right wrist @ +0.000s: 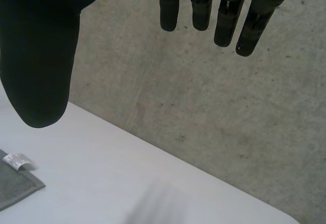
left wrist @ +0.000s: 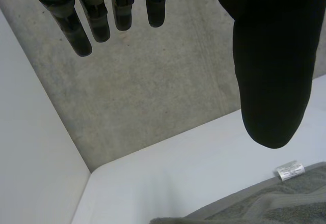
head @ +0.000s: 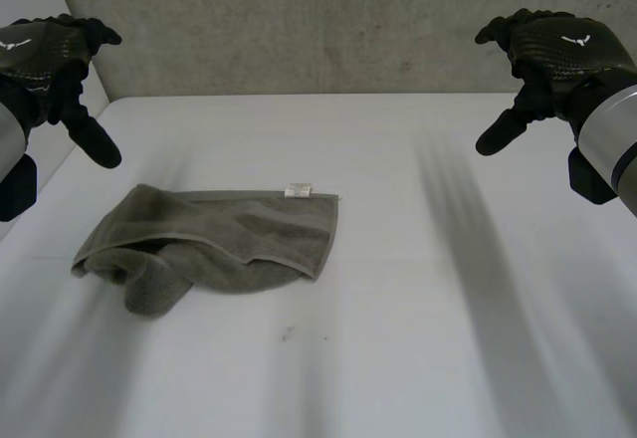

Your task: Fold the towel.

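On bench (head: pixel 448 309), toward robot's left side, grey-green towel (head: pixel 219 244) lies loosely folded & rumpled, w/ small white label (head: pixel 297 190) at its far edge. Left hand (head: pixel 50 55) hangs over bench's far-left corner, well apart from towel, fingers straight, thumb spread, holding nothing. Right hand (head: pixel 552 55) likewise at far right: fingers straight, thumb out, empty, w/ concrete wall (head: pixel 299 20) behind both.

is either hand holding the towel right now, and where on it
Nothing is held. The left hand and right hand are both open and apart from the towel, which lies crumpled on the table.
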`<state>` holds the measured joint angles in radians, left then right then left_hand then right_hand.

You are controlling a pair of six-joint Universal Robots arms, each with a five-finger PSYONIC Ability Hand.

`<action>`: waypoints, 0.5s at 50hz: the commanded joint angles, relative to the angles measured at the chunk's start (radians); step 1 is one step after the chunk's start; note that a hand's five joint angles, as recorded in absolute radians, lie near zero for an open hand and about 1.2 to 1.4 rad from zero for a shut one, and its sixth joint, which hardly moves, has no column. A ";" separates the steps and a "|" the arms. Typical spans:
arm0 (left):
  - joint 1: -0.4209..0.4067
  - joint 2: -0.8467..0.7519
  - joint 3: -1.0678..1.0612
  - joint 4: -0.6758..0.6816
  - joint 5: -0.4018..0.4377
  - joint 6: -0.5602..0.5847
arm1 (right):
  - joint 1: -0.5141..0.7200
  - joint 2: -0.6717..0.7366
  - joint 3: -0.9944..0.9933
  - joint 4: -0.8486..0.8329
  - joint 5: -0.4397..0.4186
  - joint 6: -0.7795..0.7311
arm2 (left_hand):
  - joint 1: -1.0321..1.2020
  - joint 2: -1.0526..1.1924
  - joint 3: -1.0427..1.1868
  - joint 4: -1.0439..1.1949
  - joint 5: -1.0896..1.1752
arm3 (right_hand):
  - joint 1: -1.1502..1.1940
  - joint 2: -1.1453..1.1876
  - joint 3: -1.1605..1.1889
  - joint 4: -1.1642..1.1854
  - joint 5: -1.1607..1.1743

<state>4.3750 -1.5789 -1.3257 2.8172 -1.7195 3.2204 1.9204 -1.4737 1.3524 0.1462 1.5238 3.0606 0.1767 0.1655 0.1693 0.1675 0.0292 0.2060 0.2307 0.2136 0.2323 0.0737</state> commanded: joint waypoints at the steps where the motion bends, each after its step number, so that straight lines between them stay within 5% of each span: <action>1: 0.020 0.017 -0.006 -0.005 0.020 -0.031 | 0.000 0.003 -0.009 -0.007 0.019 -0.011 | -0.002 0.009 0.005 0.007 -0.029 | -0.031 -0.056 -0.039 -0.058 -0.074; 17: 0.046 0.040 -0.067 0.028 0.040 -0.027 | 0.025 0.081 -0.012 -0.052 0.012 -0.074 | -0.002 0.009 0.005 0.007 -0.029 | -0.031 -0.056 -0.039 -0.058 -0.074; 25: 0.233 0.020 -0.168 0.146 0.089 -0.022 | 0.167 0.246 -0.090 -0.074 -0.088 -0.109 | 0.007 0.019 0.015 0.017 -0.020 | -0.031 -0.056 -0.039 -0.058 -0.074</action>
<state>4.4822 -1.5422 -1.4223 2.8876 -1.6759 3.1954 1.9823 -1.3614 1.3258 0.0856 1.5084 2.9723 0.1766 0.1654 0.1693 0.1675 0.0292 0.2061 0.2307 0.2136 0.2323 0.0737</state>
